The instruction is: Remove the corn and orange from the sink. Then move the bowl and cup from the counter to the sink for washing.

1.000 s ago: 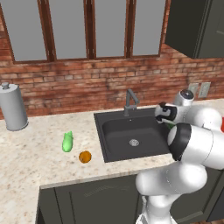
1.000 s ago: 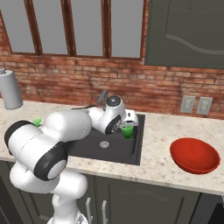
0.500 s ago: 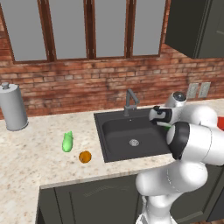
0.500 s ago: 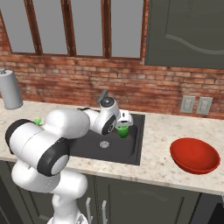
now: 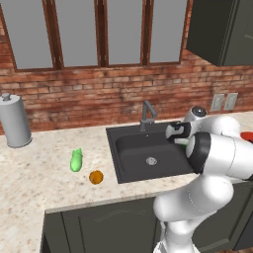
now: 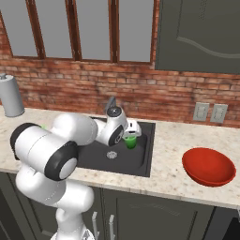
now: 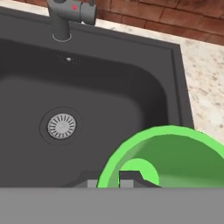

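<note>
A: While the arm reaches over the sink, what has the gripper got?

B: The cup. The fingers are pinched narrow on its rim, one tip inside the wall and one outside, as the hand view shows at its lower edge. The cup hangs open side toward that camera, its pale green bottom visible through the mouth.

A: Where is it relative to the basin?

B: Over the right part of the sink, close to the right wall. Whether its base touches the floor of the basin I cannot tell. The drain lies well apart to one side, and the faucet stands at the back rim.

A: And the rest of the task's things?

B: The corn lies on the counter left of the sink, and the orange sits just beside it, nearer the front edge, the two not touching. The bowl rests upright on the counter right of the sink, well apart from the cup.

A: Anything else around?

B: A grey canister stands at the far left by the brick wall, and two outlets are set in the wall on the right.
</note>
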Motion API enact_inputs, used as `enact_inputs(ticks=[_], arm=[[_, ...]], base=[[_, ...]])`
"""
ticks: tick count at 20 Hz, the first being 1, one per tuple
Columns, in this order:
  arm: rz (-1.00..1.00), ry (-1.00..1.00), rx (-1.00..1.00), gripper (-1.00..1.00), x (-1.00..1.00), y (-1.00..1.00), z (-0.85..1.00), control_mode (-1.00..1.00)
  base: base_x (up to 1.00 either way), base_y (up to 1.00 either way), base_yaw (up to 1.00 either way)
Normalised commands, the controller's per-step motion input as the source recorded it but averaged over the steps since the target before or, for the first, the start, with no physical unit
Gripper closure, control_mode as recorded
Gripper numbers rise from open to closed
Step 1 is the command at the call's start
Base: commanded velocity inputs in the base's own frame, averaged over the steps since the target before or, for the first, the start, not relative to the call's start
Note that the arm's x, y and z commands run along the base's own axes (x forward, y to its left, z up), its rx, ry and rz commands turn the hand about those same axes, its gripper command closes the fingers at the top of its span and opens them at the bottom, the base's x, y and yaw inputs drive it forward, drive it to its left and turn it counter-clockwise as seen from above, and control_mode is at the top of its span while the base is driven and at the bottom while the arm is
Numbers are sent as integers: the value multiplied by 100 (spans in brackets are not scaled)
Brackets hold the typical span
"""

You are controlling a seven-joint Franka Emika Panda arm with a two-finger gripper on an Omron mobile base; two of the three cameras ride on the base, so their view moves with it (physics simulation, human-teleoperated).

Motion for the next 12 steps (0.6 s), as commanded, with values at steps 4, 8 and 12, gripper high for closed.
enact_inputs(ticks=[4,8,12], arm=[[1,0,0,100,1,8,-20,-100],[2,0,0,100,0,5,-19,-100],[3,1,0,100,4,7,-22,-100]], base=[[0,0,0],[0,0,0],[0,0,0]])
